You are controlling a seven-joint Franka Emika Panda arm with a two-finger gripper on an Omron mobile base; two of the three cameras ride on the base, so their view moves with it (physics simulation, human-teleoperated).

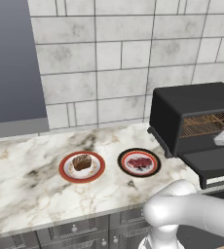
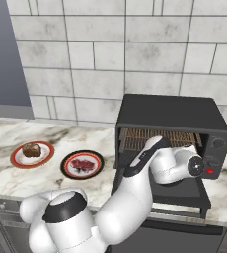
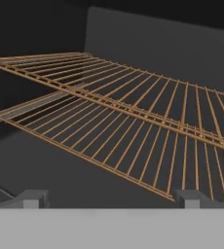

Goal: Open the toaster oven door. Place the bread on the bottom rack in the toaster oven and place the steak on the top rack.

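Currently: one toaster oven (image 2: 172, 116), toaster oven door (image 2: 182, 195) down, two wire racks inside. Left of it, two plates on marble counter (image 1: 21, 165): bread (image 1: 82, 161), steak (image 1: 140, 162). Gripper (image 3: 109, 197) jaws wide, facing bottom rack (image 3: 114, 141), top rack (image 3: 133, 95).

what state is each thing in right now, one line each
toaster oven: open, both racks bare
toaster oven door: folded down flat in front
top rack: in place, nothing on it
bottom rack: in place, nothing on it
bread: on the red-rimmed plate on the counter
steak: on the black-rimmed plate beside it
claw: open, holding nothing, facing the racks
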